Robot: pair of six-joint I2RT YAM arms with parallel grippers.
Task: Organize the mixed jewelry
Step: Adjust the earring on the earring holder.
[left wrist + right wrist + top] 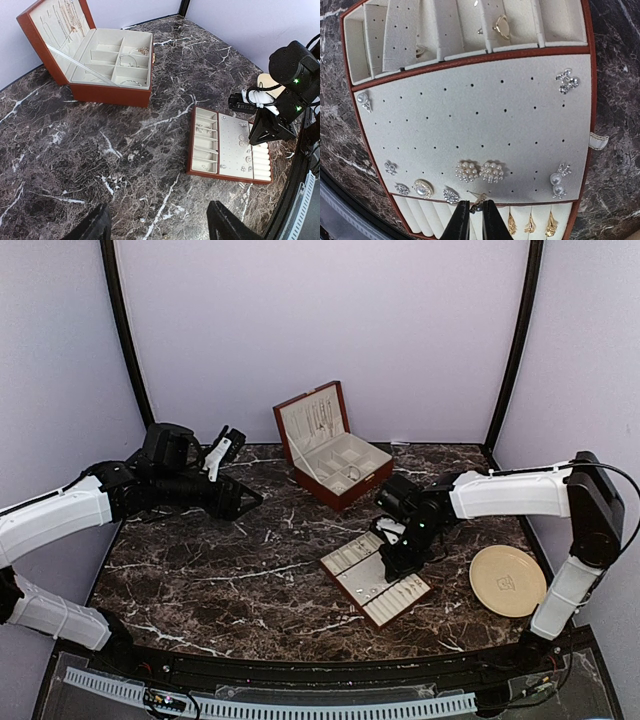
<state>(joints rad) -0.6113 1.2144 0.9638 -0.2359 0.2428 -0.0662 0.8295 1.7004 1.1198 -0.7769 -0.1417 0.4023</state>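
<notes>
Fingertips of the left gripper [157, 227] are standing wide apart, cut off at 6 o'clock. Right gripper [476, 215] is pinching a half-hidden earring [479, 202] — hanging at 6 o'clock over the earring tray [445, 115], which is carrying pearl studs [466, 171].

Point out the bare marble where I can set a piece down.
Widest: the marble between the left gripper, wooden box and tray. A narrow strip separates tray and plate. Crowded: over the tray, where the right gripper pinches an earring.
</notes>
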